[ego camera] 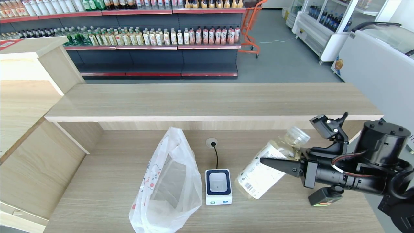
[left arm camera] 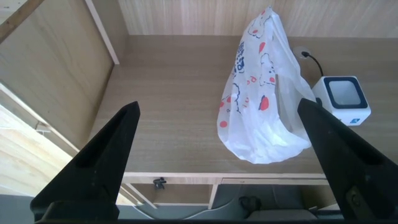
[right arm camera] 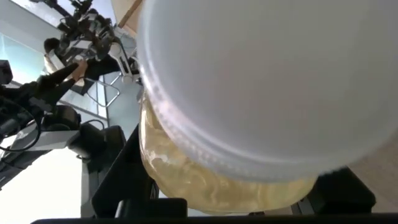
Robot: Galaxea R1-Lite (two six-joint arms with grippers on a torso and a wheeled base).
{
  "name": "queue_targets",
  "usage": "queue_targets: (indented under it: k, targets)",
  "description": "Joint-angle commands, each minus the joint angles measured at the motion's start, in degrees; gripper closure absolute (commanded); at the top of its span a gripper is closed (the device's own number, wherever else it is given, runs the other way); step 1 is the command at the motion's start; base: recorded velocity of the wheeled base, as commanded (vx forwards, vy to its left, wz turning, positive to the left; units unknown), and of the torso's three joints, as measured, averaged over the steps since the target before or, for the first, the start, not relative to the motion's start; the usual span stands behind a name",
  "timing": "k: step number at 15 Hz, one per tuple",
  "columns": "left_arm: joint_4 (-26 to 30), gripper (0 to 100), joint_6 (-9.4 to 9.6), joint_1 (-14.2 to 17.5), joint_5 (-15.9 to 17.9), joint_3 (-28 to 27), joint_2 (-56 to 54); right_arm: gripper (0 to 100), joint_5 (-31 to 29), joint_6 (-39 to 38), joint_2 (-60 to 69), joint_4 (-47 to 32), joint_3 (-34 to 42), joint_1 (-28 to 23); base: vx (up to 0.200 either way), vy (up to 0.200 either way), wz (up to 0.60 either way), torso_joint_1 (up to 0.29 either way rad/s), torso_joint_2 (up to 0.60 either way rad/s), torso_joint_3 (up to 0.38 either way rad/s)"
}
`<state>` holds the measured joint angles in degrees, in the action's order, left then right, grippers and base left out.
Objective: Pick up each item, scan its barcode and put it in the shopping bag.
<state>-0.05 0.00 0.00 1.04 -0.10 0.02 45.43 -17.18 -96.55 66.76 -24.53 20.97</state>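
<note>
Well, lower right in the head view, the right gripper clamps a tilted bottle beside the scanner (angled barcode may misread). Left wrist view: left gripper spread wide, facing the bag. Right wrist view: bottle, held askew, could slip

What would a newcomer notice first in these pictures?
First, the clear plastic bottle of pale yellow liquid, held tilted in the right gripper over the wooden counter, just right of the small white barcode scanner. Next, the white plastic shopping bag with red prints, standing left of the scanner.
</note>
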Motion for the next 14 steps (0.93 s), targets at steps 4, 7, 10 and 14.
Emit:
queue_targets:
  k: [4,7,10,14]
  targets:
    - [-0.04,0,0.00,0.00,0.02,0.01,-0.02,100,0.01,-1.37,5.06,-1.63,2.82,7.16,0.000,0.000,0.00,0.000,0.00,0.000]
    - [-0.04,0,0.00,0.00,-0.07,0.01,-0.02,100,0.09,0.65,5.41,-1.54,2.82,9.00,0.000,0.000,0.00,0.000,0.00,0.000]
    - [-0.04,0,0.00,0.00,0.02,0.01,-0.02,100,0.01,2.59,4.88,-2.24,3.43,10.15,0.000,0.000,0.00,0.000,0.00,0.000]
    - [-0.04,0,0.00,0.00,-0.07,0.01,-0.02,100,-0.35,4.17,4.26,-3.47,3.70,11.46,0.000,0.000,0.00,0.000,0.00,0.000]
